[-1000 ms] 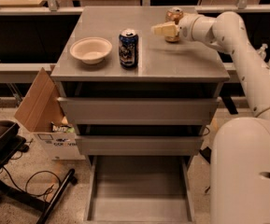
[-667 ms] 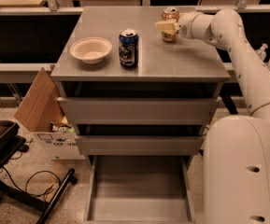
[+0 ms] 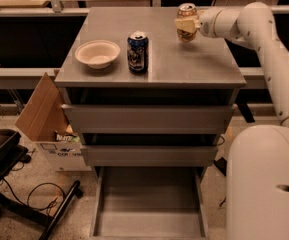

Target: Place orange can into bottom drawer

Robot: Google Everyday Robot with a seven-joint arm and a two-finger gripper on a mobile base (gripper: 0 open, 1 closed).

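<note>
The gripper [image 3: 185,25] is clenched on the orange can [image 3: 187,10] near the back right corner of the cabinet top [image 3: 184,66], its pale fingers [image 3: 184,24] across the can's middle. The arm reaches in over the right edge. Compared with a second ago, gripper and can sit a little closer to the back edge and higher in view; the can's base hangs a little above the top. The can is orange-gold with a silver lid, and its pale markings cannot be read. Toward the front edge, near the middle, stands a dark blue can [image 3: 137,52] with an illegible label, and a white bowl [image 3: 98,53] rests by the left edge. Below, the two upper drawers [image 3: 148,120] are nearly shut, and the bottom drawer [image 3: 149,200] is pulled out, grey floor showing. A cardboard box [image 3: 40,115] with unreadable dark print leans at the left.
</note>
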